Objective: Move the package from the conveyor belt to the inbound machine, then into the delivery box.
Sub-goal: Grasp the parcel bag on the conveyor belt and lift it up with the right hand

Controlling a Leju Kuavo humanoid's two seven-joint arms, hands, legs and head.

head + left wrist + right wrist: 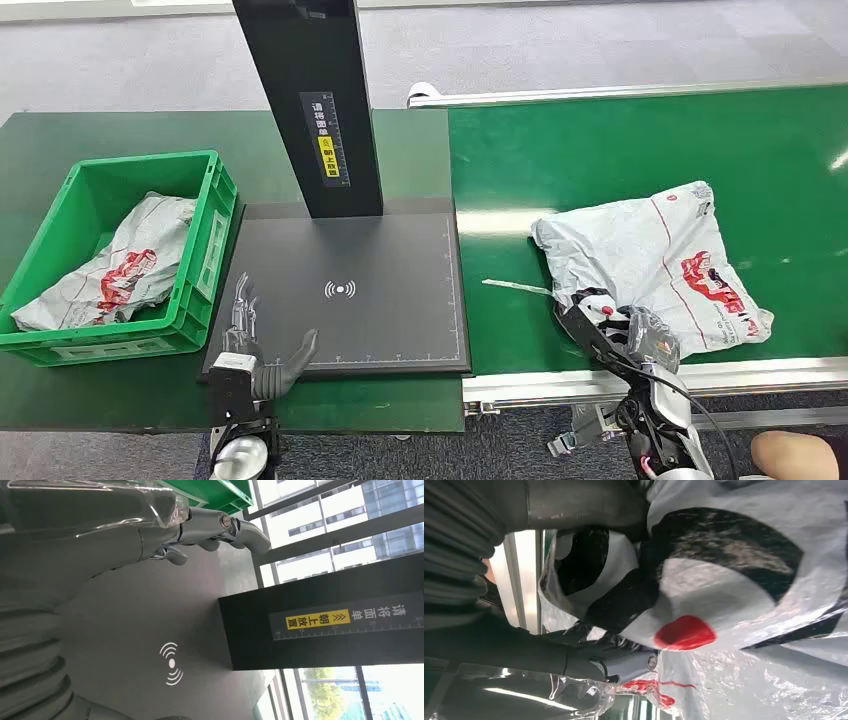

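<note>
The grey plastic package (650, 250) with red print lies crumpled on the green conveyor belt (620, 150). My right hand (610, 325) is at its near-left corner and grips the bag there. In the right wrist view the package (734, 580) is bunched between the thumb and the dark fingers (629, 662). The inbound machine's black pad (380, 320), with a white scan mark, lies left of the belt. My left hand (255, 350) hovers open above the pad's front-left corner, its fingers (220, 527) spread and holding nothing.
The machine's black column (310, 100) rises from the back of the pad. A green delivery box (205, 250) stands left of the pad with another grey package (120, 265) inside. Part of a person (795, 455) shows at the near right, beyond the belt's metal rail.
</note>
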